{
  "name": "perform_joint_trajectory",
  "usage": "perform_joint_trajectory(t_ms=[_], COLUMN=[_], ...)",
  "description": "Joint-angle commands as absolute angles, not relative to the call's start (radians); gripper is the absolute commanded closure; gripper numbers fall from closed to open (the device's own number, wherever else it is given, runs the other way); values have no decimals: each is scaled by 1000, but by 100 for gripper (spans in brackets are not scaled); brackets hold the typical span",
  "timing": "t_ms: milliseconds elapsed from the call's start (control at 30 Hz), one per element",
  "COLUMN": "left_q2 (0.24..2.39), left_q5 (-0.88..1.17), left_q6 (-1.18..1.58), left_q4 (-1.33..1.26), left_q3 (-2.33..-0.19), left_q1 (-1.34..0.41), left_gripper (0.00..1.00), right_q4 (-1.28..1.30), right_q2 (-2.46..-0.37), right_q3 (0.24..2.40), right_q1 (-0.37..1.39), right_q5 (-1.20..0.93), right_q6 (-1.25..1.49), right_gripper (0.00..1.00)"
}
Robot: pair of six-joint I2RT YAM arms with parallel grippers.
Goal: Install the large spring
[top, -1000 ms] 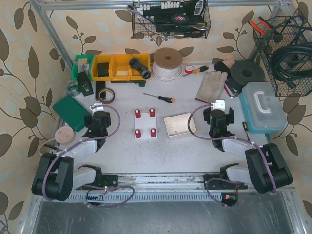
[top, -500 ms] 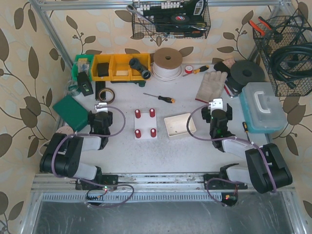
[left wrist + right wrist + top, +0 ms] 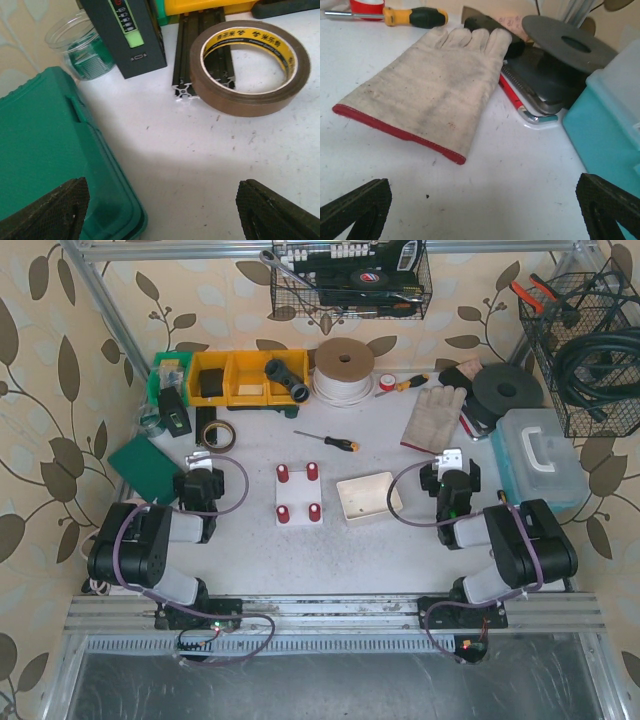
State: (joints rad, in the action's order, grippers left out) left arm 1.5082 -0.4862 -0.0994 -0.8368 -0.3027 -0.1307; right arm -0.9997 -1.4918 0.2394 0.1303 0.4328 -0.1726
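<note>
The left pincer [image 3: 162, 215] stands wide with nothing between its pads, low over the tabletop [image 3: 200, 150] between the green case [image 3: 45, 150] and the roll of brown tape [image 3: 247, 65]. The right pincer [image 3: 482, 212] is just as wide and empty, facing the work glove [image 3: 425, 85] and the teal box [image 3: 615, 115]. Over the past second both arms have swung their elbows toward the back of the table, well apart from the white block with four red posts [image 3: 298, 495] at centre. The large spring cannot be picked out, and the beige tray [image 3: 341, 492] beside the block looks empty. This reads as a rest pose, with the fitting either finished or not begun.
</note>
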Motion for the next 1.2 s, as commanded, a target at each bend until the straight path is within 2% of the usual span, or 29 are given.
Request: perform_joint_trajectory(t_ms=[0, 200, 1167], left_q2=[1512, 1514, 1500], left_q5=[-439, -369, -366], left_q6=[-87, -73, -72], left_q4=[-896, -830, -828], left_q3=[-324, -355, -349], left_q1=[-127, -93, -92], left_gripper=[17, 17, 16], right_q4=[-961, -917, -899], right_q2=[-1500, -1506, -1506], right_q3=[308, 331, 341], right_q1=[106, 92, 77], right_q5=[360, 335, 317], right_q6=[-128, -126, -118], right_gripper=[0, 0, 0])
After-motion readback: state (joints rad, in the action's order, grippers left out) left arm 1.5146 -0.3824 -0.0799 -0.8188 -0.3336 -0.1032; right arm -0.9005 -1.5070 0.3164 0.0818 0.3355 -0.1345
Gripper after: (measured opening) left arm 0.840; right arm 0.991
